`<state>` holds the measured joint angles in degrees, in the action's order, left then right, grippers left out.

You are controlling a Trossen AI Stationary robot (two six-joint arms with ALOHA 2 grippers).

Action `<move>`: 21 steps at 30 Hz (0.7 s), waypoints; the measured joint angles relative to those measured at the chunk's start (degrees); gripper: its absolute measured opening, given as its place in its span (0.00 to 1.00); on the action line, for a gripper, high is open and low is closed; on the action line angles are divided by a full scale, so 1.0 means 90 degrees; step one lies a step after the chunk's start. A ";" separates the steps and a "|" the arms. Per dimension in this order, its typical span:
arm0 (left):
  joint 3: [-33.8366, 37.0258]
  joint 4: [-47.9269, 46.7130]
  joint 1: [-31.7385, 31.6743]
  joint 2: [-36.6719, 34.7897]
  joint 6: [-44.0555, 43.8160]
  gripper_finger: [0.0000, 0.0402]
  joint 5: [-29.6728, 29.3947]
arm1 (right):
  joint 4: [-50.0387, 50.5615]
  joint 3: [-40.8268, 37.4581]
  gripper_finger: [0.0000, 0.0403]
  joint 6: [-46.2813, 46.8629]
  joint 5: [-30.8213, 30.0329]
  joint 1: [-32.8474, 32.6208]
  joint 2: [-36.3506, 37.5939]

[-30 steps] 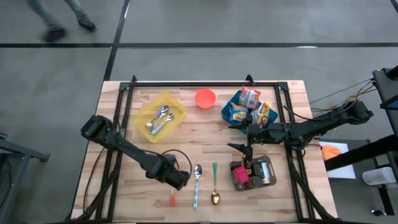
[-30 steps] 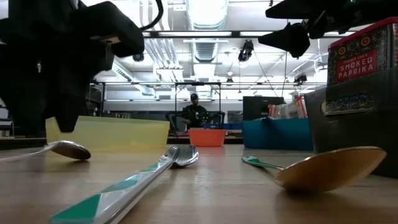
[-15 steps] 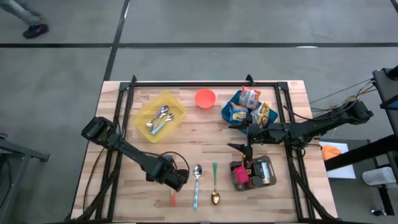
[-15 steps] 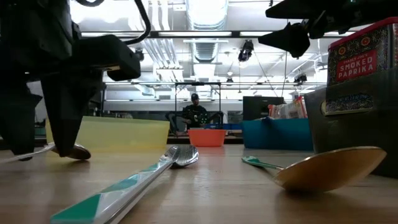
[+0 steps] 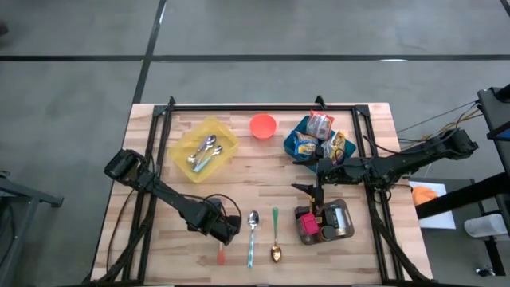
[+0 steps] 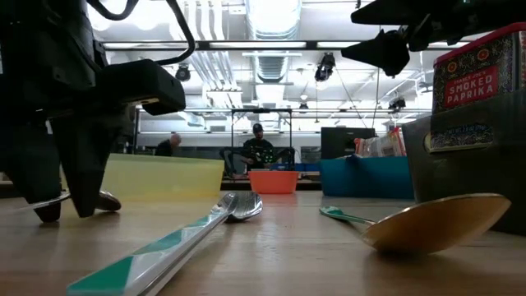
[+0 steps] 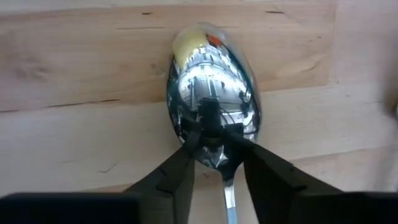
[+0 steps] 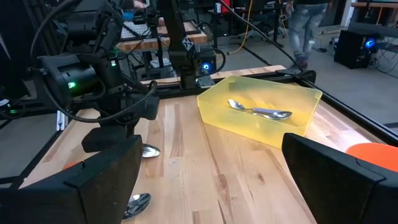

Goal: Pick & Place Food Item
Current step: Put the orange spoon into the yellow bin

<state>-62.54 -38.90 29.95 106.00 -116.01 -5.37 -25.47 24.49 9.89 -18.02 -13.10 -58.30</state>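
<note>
At the front left of the bench [image 5: 159, 199], your left claw [image 7: 212, 163] stands straddling the neck of a spoon [image 7: 212, 127] lying flat on the wood, fingers not yet clamped. Your right claw [image 5: 319, 169] hangs wide open beside the blue bin [image 5: 299, 151] of snack packets [image 5: 320, 124].
</note>
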 joint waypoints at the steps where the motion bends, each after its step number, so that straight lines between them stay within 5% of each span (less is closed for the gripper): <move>1: 0.0000 -0.0011 0.0000 0.0000 0.0000 0.31 0.0001 | 0.0000 0.0000 0.95 0.0000 0.0000 0.0000 0.0000; 12: 0.0000 0.0011 0.0000 0.0000 -0.0049 0.06 0.0000 | 0.0000 0.0000 0.95 0.0000 0.0000 0.0000 0.0000; 21: 0.0000 -0.0006 0.0000 0.0000 -0.0070 0.01 -0.0005 | 0.0000 0.0000 0.95 0.0000 0.0001 0.0001 0.0000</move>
<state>-62.54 -38.96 29.95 106.00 -116.64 -5.41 -25.47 24.49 9.89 -18.01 -13.10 -58.30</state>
